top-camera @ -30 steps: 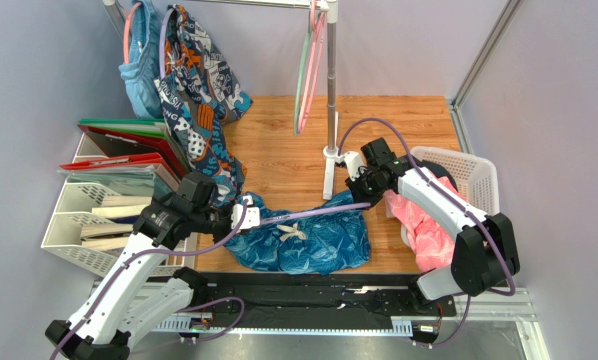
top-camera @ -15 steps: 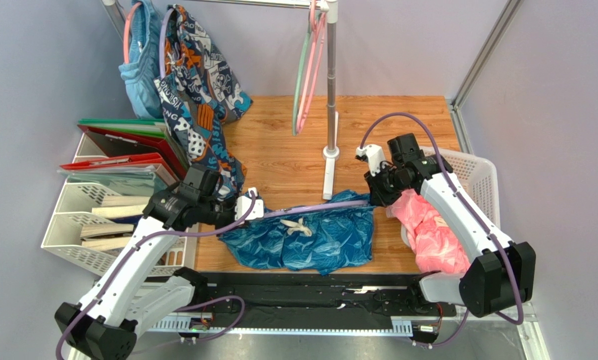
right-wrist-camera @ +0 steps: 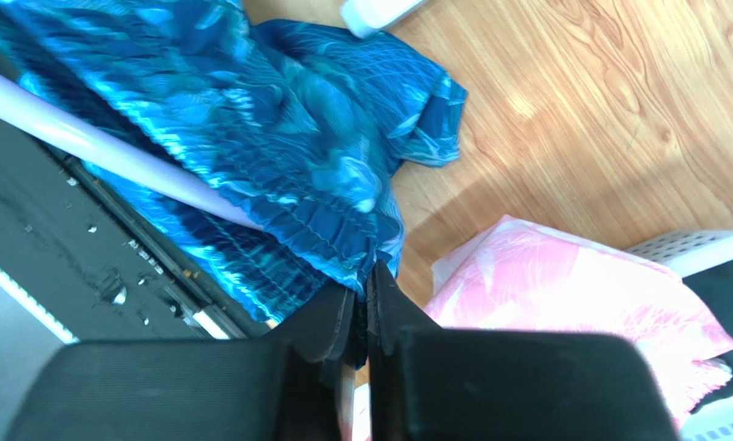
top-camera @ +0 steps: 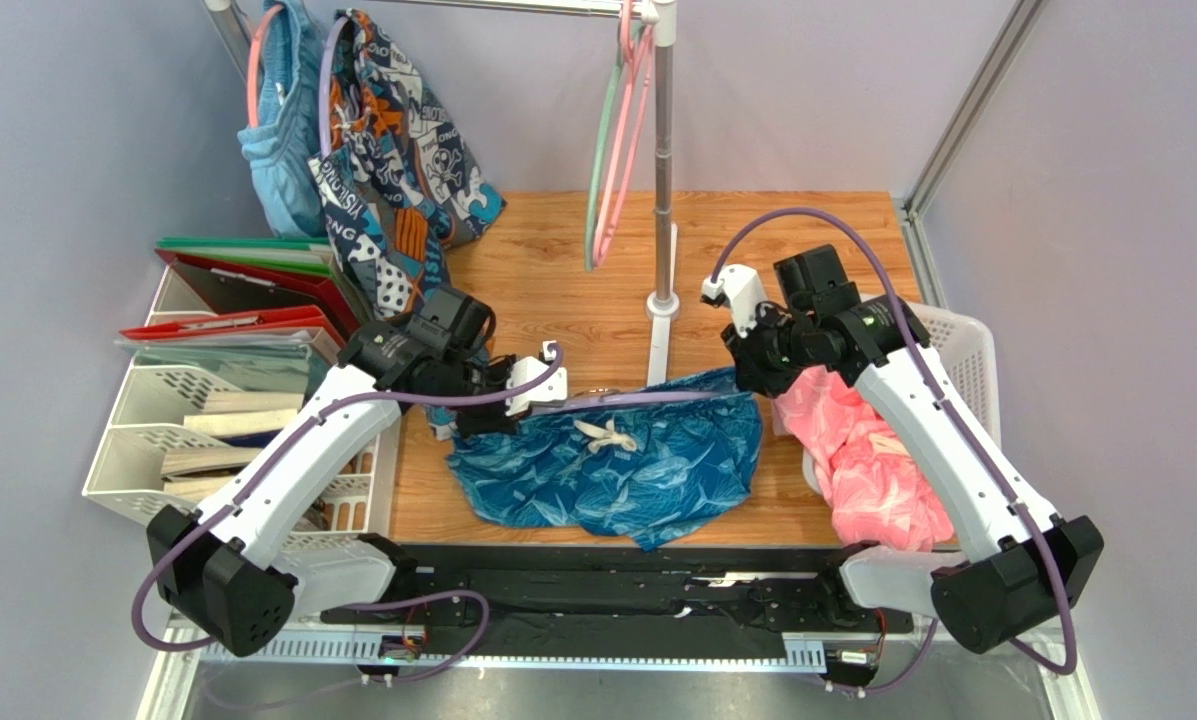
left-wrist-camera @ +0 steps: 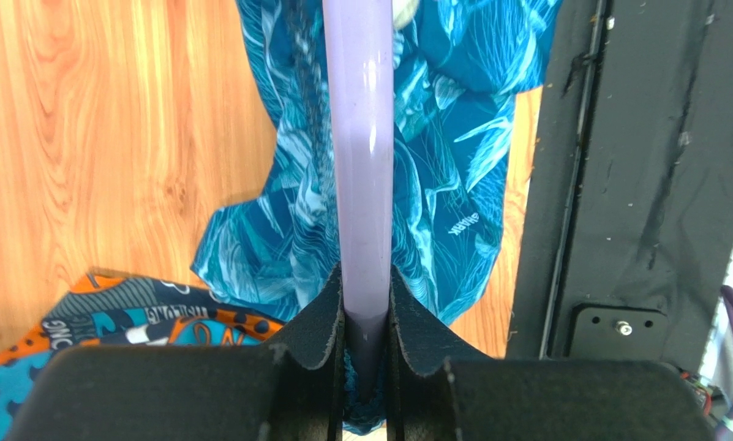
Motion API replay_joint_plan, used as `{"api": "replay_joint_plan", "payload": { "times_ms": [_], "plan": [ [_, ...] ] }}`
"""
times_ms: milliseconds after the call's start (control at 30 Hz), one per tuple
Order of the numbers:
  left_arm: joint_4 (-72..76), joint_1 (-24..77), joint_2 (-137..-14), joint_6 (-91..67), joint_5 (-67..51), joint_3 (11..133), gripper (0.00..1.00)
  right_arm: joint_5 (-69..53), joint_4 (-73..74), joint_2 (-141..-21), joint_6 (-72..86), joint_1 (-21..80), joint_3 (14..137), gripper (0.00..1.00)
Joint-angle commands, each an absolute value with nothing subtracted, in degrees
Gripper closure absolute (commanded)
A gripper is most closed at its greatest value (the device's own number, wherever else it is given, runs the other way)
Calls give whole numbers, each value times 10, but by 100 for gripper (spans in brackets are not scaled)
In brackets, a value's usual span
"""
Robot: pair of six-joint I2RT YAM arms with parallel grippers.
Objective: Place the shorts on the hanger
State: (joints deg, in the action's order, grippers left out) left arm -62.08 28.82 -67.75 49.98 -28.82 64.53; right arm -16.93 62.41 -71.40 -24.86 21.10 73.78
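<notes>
Lavender plastic marks the hanger (top-camera: 642,398), whose bar is clamped at one end between the fingers of the left gripper (left-wrist-camera: 365,294). The right gripper (right-wrist-camera: 362,287) is just starting to open at the gathered waistband of the shorts (top-camera: 619,465), which drape from the bar onto the wooden table (top-camera: 559,285), near its front edge. Over the last second both arms have moved a little toward the back of the table, and the right gripper has risen. The draping looks underway, not finished. At right, a white basket (top-camera: 968,342) holds a pink garment (top-camera: 860,458). At left, white file trays (top-camera: 146,450) hold papers and red and green folders (top-camera: 244,285).
</notes>
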Motion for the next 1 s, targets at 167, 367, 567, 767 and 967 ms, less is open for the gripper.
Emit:
{"api": "replay_joint_plan", "payload": {
  "times_ms": [167, 367, 567, 767, 967],
  "plan": [
    [-703, 302, -687, 469, -272, 719, 100, -107, 713, -729, -269, 261, 870, 29],
    [-724, 302, -673, 492, -292, 733, 100, -216, 711, -711, -322, 272, 921, 16],
    [-749, 302, -665, 513, -366, 778, 100, -289, 609, -686, -339, 387, 892, 19],
    [-776, 302, -652, 556, -409, 801, 100, -349, 536, -696, -353, 454, 856, 25],
    [-809, 302, -668, 585, -425, 831, 100, -395, 533, -741, -338, 488, 879, 49]
  ]
}}
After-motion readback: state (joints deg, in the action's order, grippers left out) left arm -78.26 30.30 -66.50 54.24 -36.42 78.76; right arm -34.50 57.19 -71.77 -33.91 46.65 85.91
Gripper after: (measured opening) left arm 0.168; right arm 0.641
